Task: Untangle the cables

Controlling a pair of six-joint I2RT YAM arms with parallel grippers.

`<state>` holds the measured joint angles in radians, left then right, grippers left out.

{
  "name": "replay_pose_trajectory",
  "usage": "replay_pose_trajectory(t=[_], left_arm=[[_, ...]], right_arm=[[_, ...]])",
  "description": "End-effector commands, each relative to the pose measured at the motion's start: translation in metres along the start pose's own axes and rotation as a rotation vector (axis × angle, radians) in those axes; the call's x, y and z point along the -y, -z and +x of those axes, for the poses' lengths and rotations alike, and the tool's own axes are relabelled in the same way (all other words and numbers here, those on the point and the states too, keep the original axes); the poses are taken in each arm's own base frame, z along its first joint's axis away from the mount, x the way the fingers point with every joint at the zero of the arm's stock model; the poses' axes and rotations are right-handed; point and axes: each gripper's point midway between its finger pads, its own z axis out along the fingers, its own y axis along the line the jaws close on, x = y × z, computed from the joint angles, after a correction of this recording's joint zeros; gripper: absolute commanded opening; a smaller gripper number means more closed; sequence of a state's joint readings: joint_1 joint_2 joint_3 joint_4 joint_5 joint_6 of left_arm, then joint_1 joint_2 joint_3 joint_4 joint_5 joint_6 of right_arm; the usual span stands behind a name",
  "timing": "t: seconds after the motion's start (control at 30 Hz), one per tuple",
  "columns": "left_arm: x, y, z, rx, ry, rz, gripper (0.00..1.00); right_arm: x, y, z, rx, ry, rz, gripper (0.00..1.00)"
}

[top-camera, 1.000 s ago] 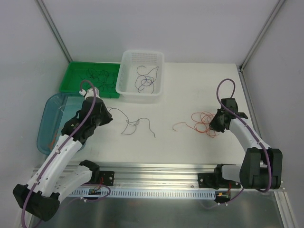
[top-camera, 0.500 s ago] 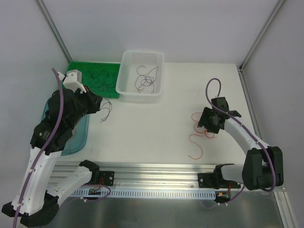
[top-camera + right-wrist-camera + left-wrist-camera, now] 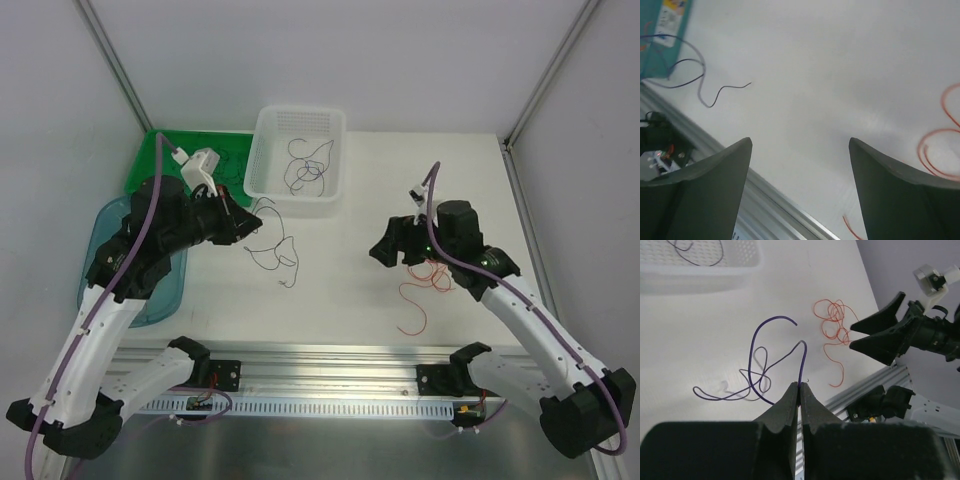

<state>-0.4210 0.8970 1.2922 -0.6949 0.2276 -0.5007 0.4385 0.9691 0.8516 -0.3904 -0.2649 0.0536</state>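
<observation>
- Left gripper is pinched tight on a dark purple cable, the strand running up from between the two fingertips.
- From that grip the purple cable loops and crosses itself over the white table, between the white basket and the rail at the near edge. Its shadows fall a little apart from it, so most of it hangs clear of the surface. Whether the lowest end touches cannot be told.
- Right gripper stands wide apart with nothing between the fingers, hovering above bare table.
- Just beside it, towards the right arm's base, a red cable lies on the table in a loose tangle of curls. One long tail trails from the tangle towards the near edge.
- Purple and red cables are well apart, with open table between them.
- Inside the white basket at the far side, a few more dark strands lie curled.
- To the basket's left sits a green tray, and nearer the left arm a blue bin, both partly covered by that arm.
</observation>
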Motion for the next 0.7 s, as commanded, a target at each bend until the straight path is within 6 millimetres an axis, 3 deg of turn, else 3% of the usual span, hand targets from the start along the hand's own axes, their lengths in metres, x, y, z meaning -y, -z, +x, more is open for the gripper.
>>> replay_pose_trajectory(t=[0.0,0.2,0.23,0.33,0.47,0.67], left_arm=[[0.034,0.000,-0.005,0.009,0.012,0.137,0.00],[0.056,-0.007,0.006,-0.029,-0.003,0.185,0.00],[0.057,-0.008,0.007,-0.034,-0.003,0.186,0.00],[0.063,-0.008,0.006,-0.031,-0.004,0.200,0.00],[0.071,-0.004,0.001,-0.016,-0.003,0.218,0.00],[0.077,0.002,-0.005,0.004,-0.004,0.240,0.00]], right_arm=[[-0.059,-0.006,-0.001,0.016,0.108,-0.302,0.83],[-0.116,-0.031,0.019,-0.024,0.174,-0.506,0.82],[-0.124,-0.034,0.015,-0.005,0.169,-0.536,0.83],[-0.136,-0.049,0.022,-0.028,0.145,-0.588,0.82],[-0.145,-0.063,0.036,-0.067,0.144,-0.622,0.82],[-0.140,-0.085,0.064,-0.138,0.126,-0.621,0.77]])
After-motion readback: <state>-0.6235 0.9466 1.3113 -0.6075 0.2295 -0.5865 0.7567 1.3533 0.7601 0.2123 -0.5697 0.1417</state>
